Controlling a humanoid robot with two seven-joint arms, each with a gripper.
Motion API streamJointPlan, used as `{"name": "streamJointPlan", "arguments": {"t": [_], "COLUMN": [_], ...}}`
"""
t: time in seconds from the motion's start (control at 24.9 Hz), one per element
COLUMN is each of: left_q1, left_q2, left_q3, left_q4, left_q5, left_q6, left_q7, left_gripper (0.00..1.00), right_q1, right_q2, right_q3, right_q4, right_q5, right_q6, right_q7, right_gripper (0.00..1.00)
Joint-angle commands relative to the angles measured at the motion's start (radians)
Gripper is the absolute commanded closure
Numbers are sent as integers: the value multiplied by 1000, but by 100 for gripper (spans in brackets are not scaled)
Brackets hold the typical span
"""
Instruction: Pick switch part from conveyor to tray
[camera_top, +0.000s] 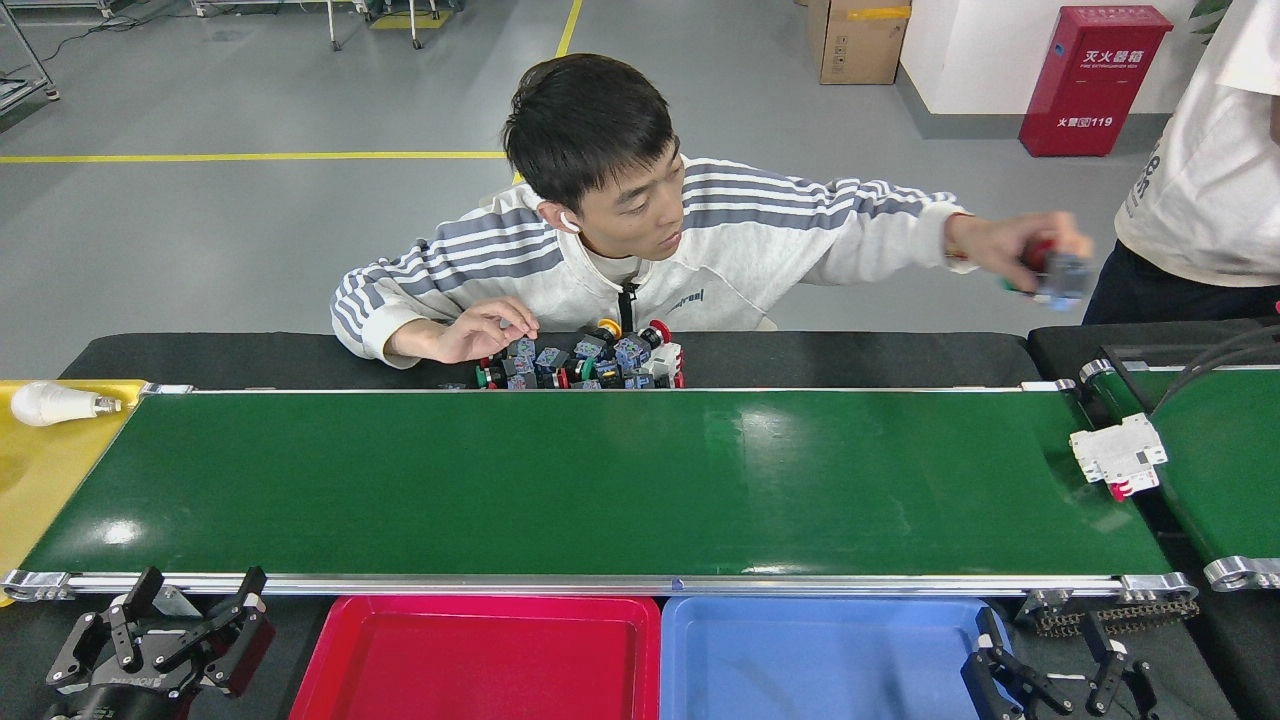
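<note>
The left gripper (195, 612) is a black metal assembly with angular linkage fingers and visible screws. The right gripper (1055, 665) is likewise black, with white inserts near its linkages.

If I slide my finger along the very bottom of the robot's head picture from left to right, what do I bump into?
Left gripper → red tray → blue tray → right gripper.
</note>
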Motion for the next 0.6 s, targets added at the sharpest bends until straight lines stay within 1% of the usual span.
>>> {"name": "streamJointPlan", "arguments": {"t": [0.0, 0.08, 0.16, 0.32, 0.44, 0.56], "left_q1": [-8, -10, -10, -10, -8, -7], "left_q2": [5, 8, 8, 2, -1, -1], "left_q3": [4, 8, 9, 3, -2, -2], "left_q4": [-10, -12, -13, -20, -18, -15], "left_q5": [0, 0, 2, 3, 2, 0], "left_q6": [0, -5, -7, -10, -11, -10], "left_q7": [10, 8, 10, 10, 10, 10], "left_gripper": [0, 0, 0, 0, 0, 0], "right_q1": [-23, -40, -50, -98, -181, -289], "right_q2": [-8, -9, -23, -39, -46, -60], "right_q3": [-5, -8, -27, -80, -96, -97], "right_q4": [14, 34, 40, 61, 121, 232], "right_q5": [-2, -2, -5, -10, -10, -10], "right_q6": [3, 3, 3, 3, 5, 25], "right_q7": [0, 2, 5, 82, 109, 111], "right_gripper": [0, 0, 0, 0, 0, 0]}}
